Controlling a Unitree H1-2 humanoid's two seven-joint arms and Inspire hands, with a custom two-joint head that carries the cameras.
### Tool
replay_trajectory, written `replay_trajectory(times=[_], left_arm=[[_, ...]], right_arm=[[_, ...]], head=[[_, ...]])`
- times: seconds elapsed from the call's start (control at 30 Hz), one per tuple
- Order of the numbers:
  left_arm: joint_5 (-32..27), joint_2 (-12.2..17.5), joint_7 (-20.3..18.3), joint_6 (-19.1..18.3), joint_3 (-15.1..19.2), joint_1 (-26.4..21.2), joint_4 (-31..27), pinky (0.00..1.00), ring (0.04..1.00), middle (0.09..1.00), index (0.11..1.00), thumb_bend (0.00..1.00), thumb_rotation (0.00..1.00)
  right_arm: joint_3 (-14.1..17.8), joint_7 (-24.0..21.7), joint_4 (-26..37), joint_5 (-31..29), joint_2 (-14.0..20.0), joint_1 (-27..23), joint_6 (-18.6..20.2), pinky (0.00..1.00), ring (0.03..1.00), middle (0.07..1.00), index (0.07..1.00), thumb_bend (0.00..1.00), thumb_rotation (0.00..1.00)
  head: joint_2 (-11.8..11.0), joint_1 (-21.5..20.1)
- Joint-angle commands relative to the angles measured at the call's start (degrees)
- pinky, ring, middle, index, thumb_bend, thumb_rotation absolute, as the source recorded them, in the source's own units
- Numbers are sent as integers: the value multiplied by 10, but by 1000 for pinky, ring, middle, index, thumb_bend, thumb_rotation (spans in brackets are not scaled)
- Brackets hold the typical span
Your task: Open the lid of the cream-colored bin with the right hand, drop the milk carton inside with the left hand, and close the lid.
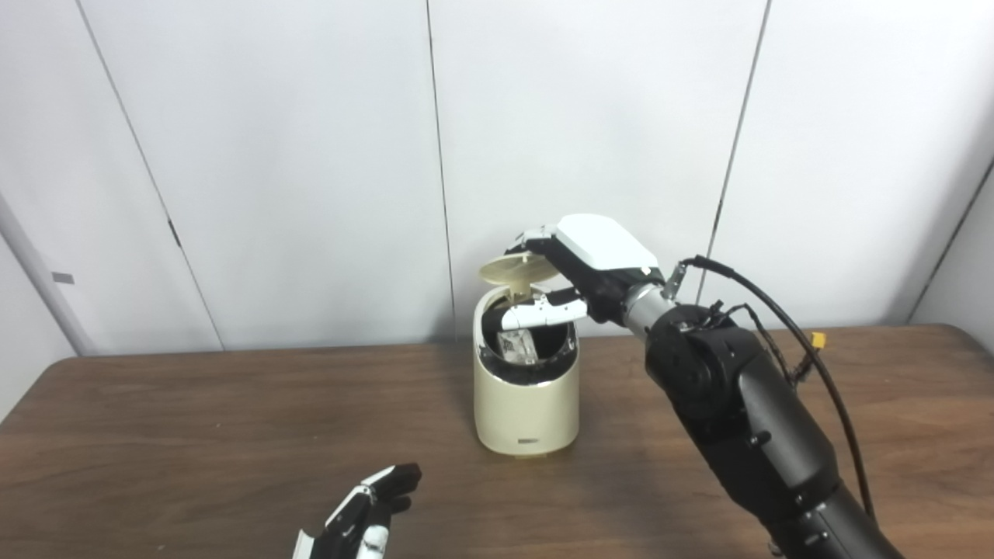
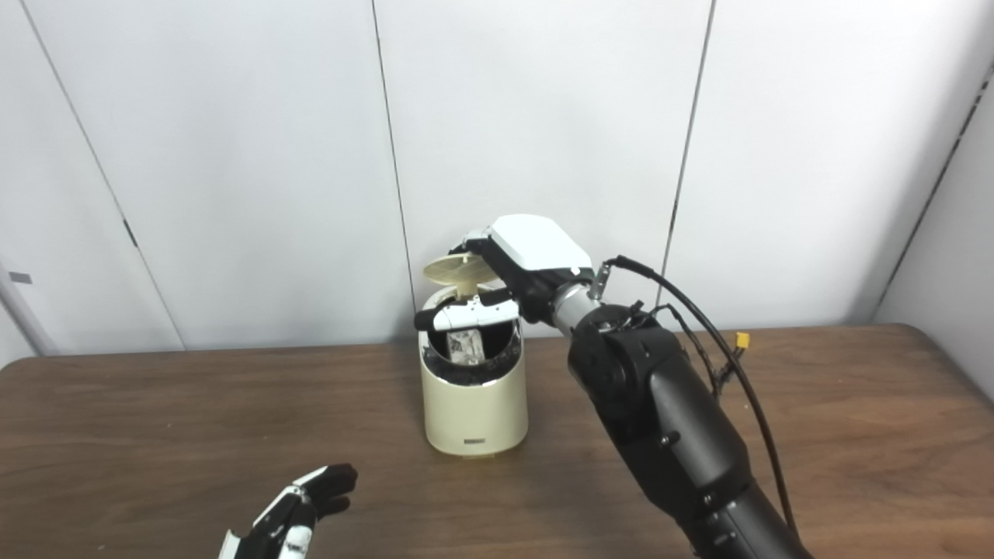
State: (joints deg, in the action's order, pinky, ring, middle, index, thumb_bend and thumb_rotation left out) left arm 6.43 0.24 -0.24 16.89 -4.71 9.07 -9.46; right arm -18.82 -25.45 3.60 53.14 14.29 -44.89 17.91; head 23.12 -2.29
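One carton (image 1: 519,345) below right fingers (image 1: 543,312)

We record one dark brown wooden table (image 1: 194,419) with visible grain, its far edge meeting a white panelled wall. Standing directly on it, near the middle toward the back, we note one cream-colored bin (image 1: 526,404), cylindrical and upright, with a small label low on its front.

A dark wood-grain worktop (image 1: 194,419) fills the lower half of the frame. Behind it, pale grey wall panels (image 1: 295,155) split by thin dark seams fill the upper half under even light.
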Motion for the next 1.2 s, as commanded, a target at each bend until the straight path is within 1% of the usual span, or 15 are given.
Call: replay_trajectory(times=[0.0, 0.13, 0.3, 0.43, 0.53, 0.57, 0.67, 0.8, 0.9, 0.97, 1.07, 1.17], left_arm=[[2, -1, 4, 13, 0, 9, 17, 774, 796, 784, 786, 284, 833], [1, -1, 2, 16, -1, 7, 18, 768, 794, 784, 784, 279, 842], [7, -6, 4, 10, -2, 6, 9, 767, 791, 785, 789, 279, 842], [9, -10, 7, 13, -2, 5, 8, 762, 788, 780, 785, 278, 840], [16, -11, 10, 15, -3, 2, 9, 762, 783, 777, 786, 282, 849], [20, -11, 11, 12, -3, 2, 6, 761, 782, 775, 784, 284, 863], [24, -11, 12, 12, -3, 1, 4, 757, 778, 769, 782, 281, 878], [18, -11, 9, 11, -2, 1, 1, 752, 775, 769, 781, 284, 880], [21, -12, 9, 5, -3, 3, -6, 746, 773, 769, 779, 279, 878], [25, -13, 10, 0, -3, 5, -12, 738, 768, 765, 776, 275, 880], [24, -13, 9, 3, -3, 6, -12, 738, 764, 761, 774, 262, 876], [24, -16, 11, 2, -3, 7, -15, 741, 763, 758, 770, 258, 852]], right_arm=[[2, 6, 22, 5, 4, -22, -2, 960, 887, 874, 738, 904, 896], [3, 5, 30, -5, 7, -14, -7, 976, 896, 832, 731, 890, 890], [4, 3, 42, -7, 9, -1, -5, 940, 863, 859, 729, 906, 887], [5, 9, 46, -12, 13, 10, -13, 937, 839, 823, 719, 904, 872], [2, 11, 49, -14, 18, 16, -23, 961, 854, 786, 719, 897, 884], [2, 13, 49, -15, 19, 17, -27, 959, 861, 759, 716, 888, 882], [2, 19, 49, -19, 20, 23, -40, 954, 870, 733, 712, 882, 880], [2, 18, 55, -22, 19, 31, -42, 966, 872, 731, 706, 884, 878], [2, 12, 61, -23, 18, 35, -37, 969, 873, 733, 703, 877, 866], [1, 9, 62, -21, 19, 37, -36, 963, 873, 734, 704, 876, 869], [0, 3, 66, -20, 19, 40, -32, 952, 872, 736, 706, 875, 871], [-1, 1, 67, -19, 20, 43, -34, 945, 870, 737, 704, 873, 871]], head=[[1, -1], [1, 0], [5, 0], [6, 2], [7, 3], [7, 3], [9, 3], [11, 2], [14, 2], [16, 2], [17, 3], [20, 4]])
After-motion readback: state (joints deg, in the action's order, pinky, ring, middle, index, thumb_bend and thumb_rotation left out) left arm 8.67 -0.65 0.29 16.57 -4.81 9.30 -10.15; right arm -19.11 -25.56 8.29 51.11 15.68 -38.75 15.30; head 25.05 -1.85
